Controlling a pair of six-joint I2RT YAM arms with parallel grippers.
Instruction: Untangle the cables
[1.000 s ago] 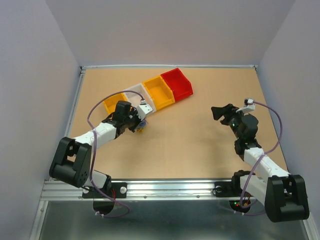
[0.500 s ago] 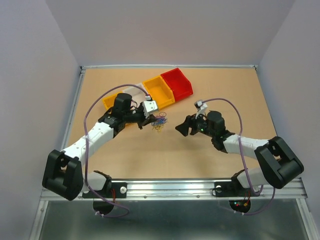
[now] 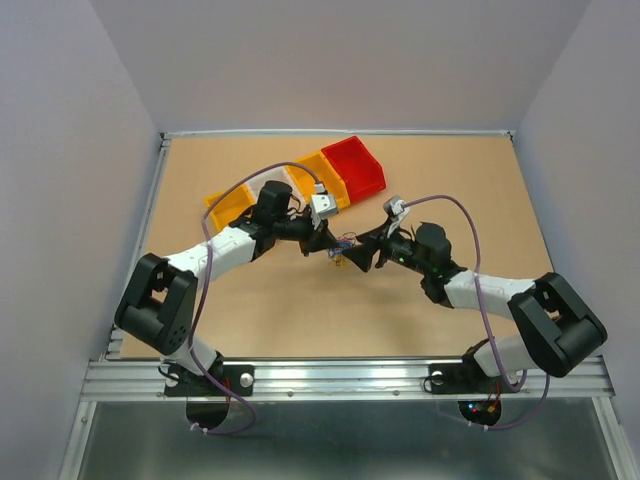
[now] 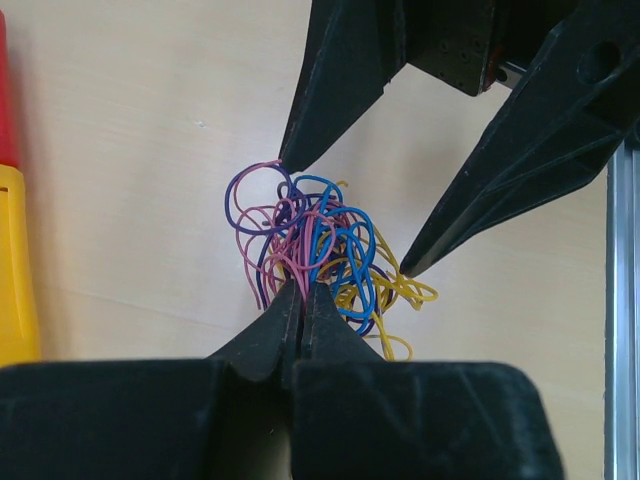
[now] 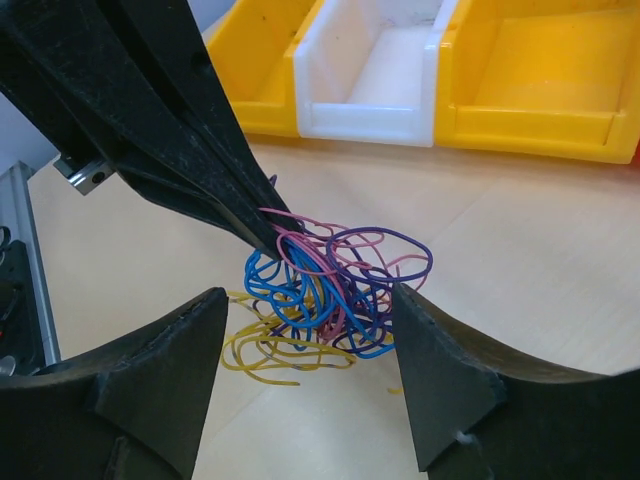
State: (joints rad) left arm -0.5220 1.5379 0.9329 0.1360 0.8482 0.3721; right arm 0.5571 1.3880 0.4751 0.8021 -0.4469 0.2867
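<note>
The cables [image 4: 318,250] are a small clump of thin curly wires in pink, blue, purple and yellow, mid-table in the top view [image 3: 345,247]. My left gripper [image 4: 302,296] is shut on the clump's pink and blue strands and holds it well above the table. My right gripper [image 5: 310,310] is open, its two fingers on either side of the clump [image 5: 325,285], not touching it. In the top view the left gripper [image 3: 328,245] and the right gripper [image 3: 360,251] meet tip to tip at the clump.
A row of bins stands behind the arms: yellow [image 3: 228,205], white [image 3: 275,183], yellow [image 3: 330,172] and red [image 3: 353,165]. They also show in the right wrist view [image 5: 375,70]. The table's metal rail [image 3: 330,375] runs along the near edge.
My left gripper carried the clump to the right, towards mid-table. My right arm swung in from the right and its open fingers now straddle the clump.
</note>
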